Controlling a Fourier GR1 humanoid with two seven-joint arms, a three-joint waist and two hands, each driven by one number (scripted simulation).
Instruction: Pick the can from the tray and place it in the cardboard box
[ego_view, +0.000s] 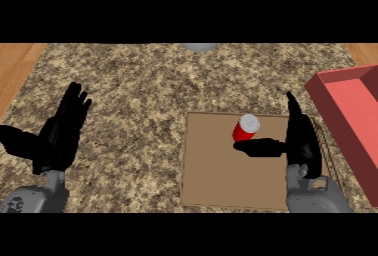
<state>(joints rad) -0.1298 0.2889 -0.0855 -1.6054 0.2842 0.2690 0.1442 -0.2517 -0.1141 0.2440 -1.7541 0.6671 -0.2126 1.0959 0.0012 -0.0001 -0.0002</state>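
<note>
On the left I see the left robot hand (63, 132) resting over the speckled bench (148, 80), fingers straight, spread apart and holding nothing. In the middle lies a flat brown tray (214, 180), with the red can (246, 128) on its far part. Just right of the can, the right robot hand (303, 150) is unclenched, its thumb stretched out beneath the can; I cannot tell whether they touch. A red box (336, 120) sits at the far right.

My left hand (59, 135) and right hand (301, 140) are black on grey forearms (33, 197). The can (246, 129) is red with a pale silver top, the cardboard box (221, 175) dull red, the tray (341, 112) plain tan. The counter (148, 80) is speckled brown and beige granite.
</note>
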